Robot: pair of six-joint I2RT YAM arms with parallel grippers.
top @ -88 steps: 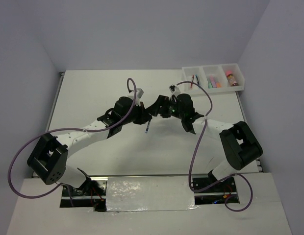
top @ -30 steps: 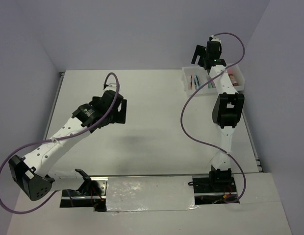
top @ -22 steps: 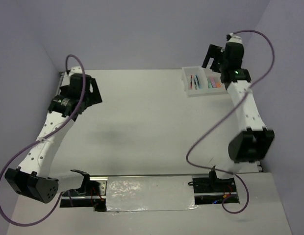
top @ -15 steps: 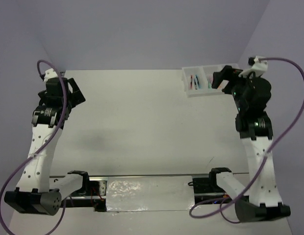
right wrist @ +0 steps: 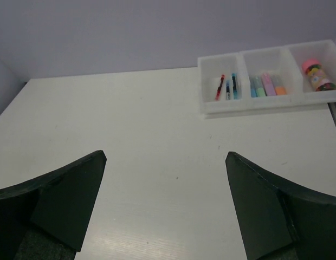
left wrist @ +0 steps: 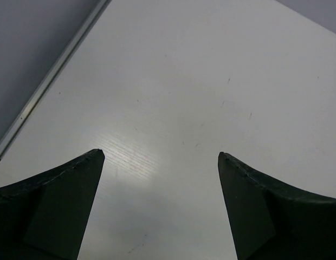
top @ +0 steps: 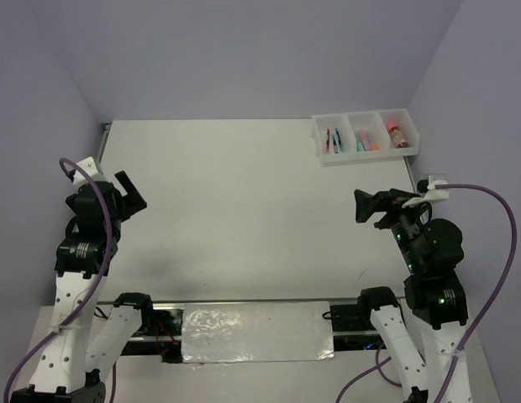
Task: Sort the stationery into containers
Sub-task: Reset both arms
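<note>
The white three-compartment containers tray (top: 365, 156) stands at the table's far right corner. Thin red and blue pens (top: 332, 140) lie in its left compartment, highlighters (top: 367, 143) in the middle one and a pink-capped tube (top: 397, 134) in the right one. The right wrist view shows the same tray (right wrist: 254, 105), pens (right wrist: 226, 86), highlighters (right wrist: 268, 85) and tube (right wrist: 318, 76). My left gripper (top: 131, 195) (left wrist: 160, 153) hangs open over bare table at the left side. On the right, my right gripper (top: 367, 210) (right wrist: 166, 154) is open with nothing in it, well short of the tray.
A metal strip (left wrist: 49, 81) runs along the table's left edge. The arms' mounting rail with foil-covered plate (top: 256, 332) lies along the near edge. Purple walls close in the table on three sides.
Both arms have pulled back toward their bases. The right gripper left the tray and moved up and out to the right; the left one swung out to the left edge. The right one stayed open; the left one opened.
</note>
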